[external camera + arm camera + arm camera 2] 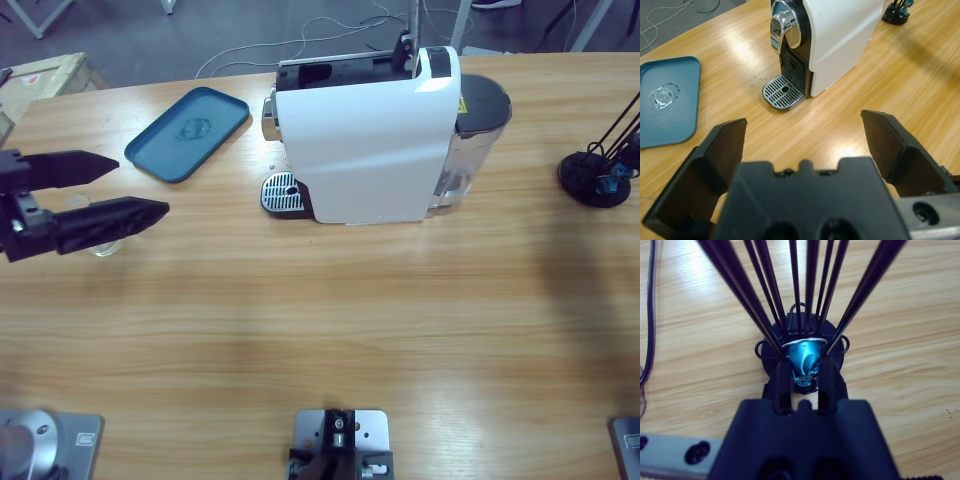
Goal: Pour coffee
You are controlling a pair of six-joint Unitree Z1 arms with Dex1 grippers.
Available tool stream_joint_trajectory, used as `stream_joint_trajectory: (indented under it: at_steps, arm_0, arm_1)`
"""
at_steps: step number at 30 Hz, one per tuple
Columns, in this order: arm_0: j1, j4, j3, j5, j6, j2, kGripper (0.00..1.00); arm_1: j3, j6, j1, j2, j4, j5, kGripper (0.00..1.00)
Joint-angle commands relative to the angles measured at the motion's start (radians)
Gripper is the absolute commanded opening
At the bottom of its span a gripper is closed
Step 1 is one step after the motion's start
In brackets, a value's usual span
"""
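The white coffee machine [375, 140] stands mid-table [330, 330] with its drip grate [783, 92] bare, so brewing now would spill. No coffee shows yet. The left end effector [120, 190] gapes open over a small clear glass [103, 243] and could knock it. The right end effector [804, 385] pinches a blue capsule [805, 357] among the rack's [598, 165] wires, which could snag it

The high camera looks down at a slant on the worktop [300, 320]. The left wrist camera faces the coffee machine [370, 140] [835, 40], shared overhead. The right wrist camera sits close above a wire rack [802, 347].
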Motion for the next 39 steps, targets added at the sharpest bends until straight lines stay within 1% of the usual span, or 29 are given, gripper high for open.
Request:
stream_joint_trajectory:
  at_steps: [1,3,5,10,14,17,18,19,20,22,24,26,32,34,36,39]
  arm_0:
    - [-0.009,-0.029,0.056,-0.024,-0.019,0.017,0.987]
    - [-0.009,-0.037,0.062,-0.032,-0.026,0.017,0.987]
    - [-0.009,-0.037,0.063,-0.037,-0.028,0.015,0.987]
    - [-0.009,-0.038,0.079,-0.035,-0.028,-0.006,0.987]
    - [-0.009,-0.039,0.090,-0.037,-0.030,-0.014,0.987]
    - [-0.009,-0.040,0.090,-0.038,-0.031,-0.013,0.987]
    - [-0.009,-0.040,0.090,-0.038,-0.031,-0.014,0.987]
    - [-0.009,-0.040,0.089,-0.038,-0.031,-0.018,0.987]
    - [-0.009,-0.040,0.088,-0.039,-0.032,-0.023,0.987]
    - [-0.010,-0.038,0.087,-0.033,-0.025,-0.039,0.987]
    - [-0.020,-0.022,0.081,-0.011,-0.001,-0.055,0.987]
    - [-0.031,0.017,0.070,0.005,0.034,-0.066,0.987]
    - [-0.077,0.137,0.021,0.009,0.138,-0.060,0.987]
    - [-0.081,0.165,0.014,0.003,0.147,-0.067,0.987]
    - [-0.081,0.179,0.018,0.003,0.147,-0.081,0.987]
    - [-0.081,0.182,0.033,0.003,0.150,-0.091,0.987]
  arm_1:
    - [-0.042,-0.012,-0.010,-0.148,0.134,-0.022,0.000]
    - [-0.103,-0.012,0.002,-0.190,0.210,-0.045,0.000]
    - [-0.131,-0.012,0.020,-0.231,0.239,-0.067,0.000]
    - [-0.159,-0.001,0.087,-0.351,0.275,-0.069,0.000]
    - [-0.196,0.007,0.153,-0.486,0.385,-0.070,0.000]
    - [-0.219,0.007,0.247,-0.590,0.486,-0.070,0.000]
    - [-0.220,0.005,0.284,-0.620,0.499,-0.061,0.000]
    - [-0.220,-0.013,0.332,-0.638,0.502,-0.032,0.000]
    - [-0.220,-0.065,0.394,-0.640,0.499,0.022,0.000]
    - [-0.242,-0.179,0.537,-0.594,0.496,0.114,0.000]
    - [-0.290,-0.275,0.656,-0.505,0.515,0.148,0.000]
    - [-0.352,-0.340,0.714,-0.408,0.515,0.177,0.000]
    - [-0.592,-0.525,0.765,-0.117,0.521,0.247,0.000]
    - [-0.677,-0.606,0.776,-0.025,0.530,0.259,0.000]
    - [-0.744,-0.670,0.776,0.036,0.536,0.264,0.000]
    - [-0.839,-0.720,0.776,0.113,0.551,0.271,0.000]
